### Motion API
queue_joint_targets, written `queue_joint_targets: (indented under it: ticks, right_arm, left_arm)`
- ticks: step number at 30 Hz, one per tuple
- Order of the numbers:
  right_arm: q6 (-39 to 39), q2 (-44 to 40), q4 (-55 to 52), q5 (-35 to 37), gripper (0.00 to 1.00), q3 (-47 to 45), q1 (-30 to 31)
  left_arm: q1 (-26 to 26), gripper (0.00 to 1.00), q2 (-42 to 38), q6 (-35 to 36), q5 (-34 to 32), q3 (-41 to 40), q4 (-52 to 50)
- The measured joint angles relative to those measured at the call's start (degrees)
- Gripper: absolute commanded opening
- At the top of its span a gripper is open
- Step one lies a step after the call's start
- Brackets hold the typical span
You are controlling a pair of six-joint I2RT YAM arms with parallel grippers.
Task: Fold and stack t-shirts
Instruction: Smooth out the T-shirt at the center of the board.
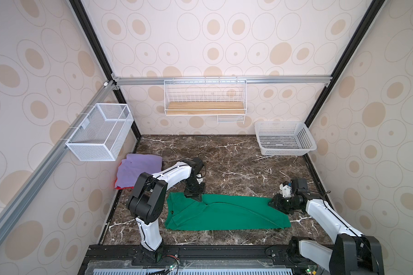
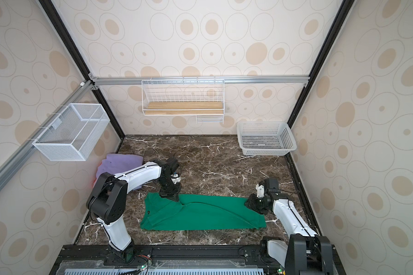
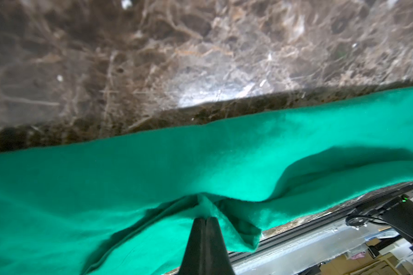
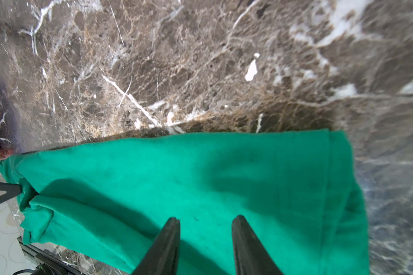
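Note:
The green t-shirt lies as a long band across the front of the marble table. My left gripper is shut on a pinched fold at the shirt's far edge near its left end, and the cloth bunches at the tips. My right gripper stands open over the shirt's right end, with nothing between its fingers. A folded purple t-shirt lies at the left wall on top of a red one, of which only a sliver shows.
A white perforated basket stands in the back right corner. A white mesh box hangs on the left wall and a wire shelf with a wooden board on the back wall. Bare marble lies behind the green shirt.

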Motion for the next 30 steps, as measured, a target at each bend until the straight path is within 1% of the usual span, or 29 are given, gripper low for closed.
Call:
queue_joint_targets:
  ticks: [4,9,16,20,25,27,29,30]
  right_arm:
    - [0.0,0.1,0.5,0.0,0.41,-0.3,0.0]
    - [0.0,0.2,1.0,0.0,0.41,-1.0,0.0]
    - [0.0,0.3,1.2,-0.4,0.41,-1.0,0.0]
    - [0.0,0.0,1.2,-0.4,0.41,-1.2,0.0]
    - [0.0,0.0,1.3,-0.5,0.41,-1.7,0.0]
    - [0.0,0.5,1.6,-0.7,0.41,-1.7,0.0]
    - [0.0,1.6,1.9,-1.2,0.41,-1.7,0.0]
    - [0.0,2.2,1.9,-1.5,0.41,-1.6,0.0]
  left_arm:
    - [0.0,0.00,-1.1,0.5,-0.9,-0.5,-1.2]
    - [-0.1,0.00,-5.5,0.6,-1.5,-2.7,-2.3]
    - [-2.6,0.00,-8.4,0.5,-1.6,-5.0,-3.0]
    - [-6.4,0.00,-12.7,-0.7,-2.1,-7.5,-5.6]
    - [-13.7,0.00,-22.7,-5.9,-1.9,-12.3,-7.4]
    - [-15.8,0.00,-25.0,-8.2,-1.3,-14.9,-7.0]
    - [-17.2,0.00,-25.5,-10.4,-0.3,-17.7,-6.0]
    - [-17.9,0.04,-25.2,-11.4,0.3,-19.1,-5.2]
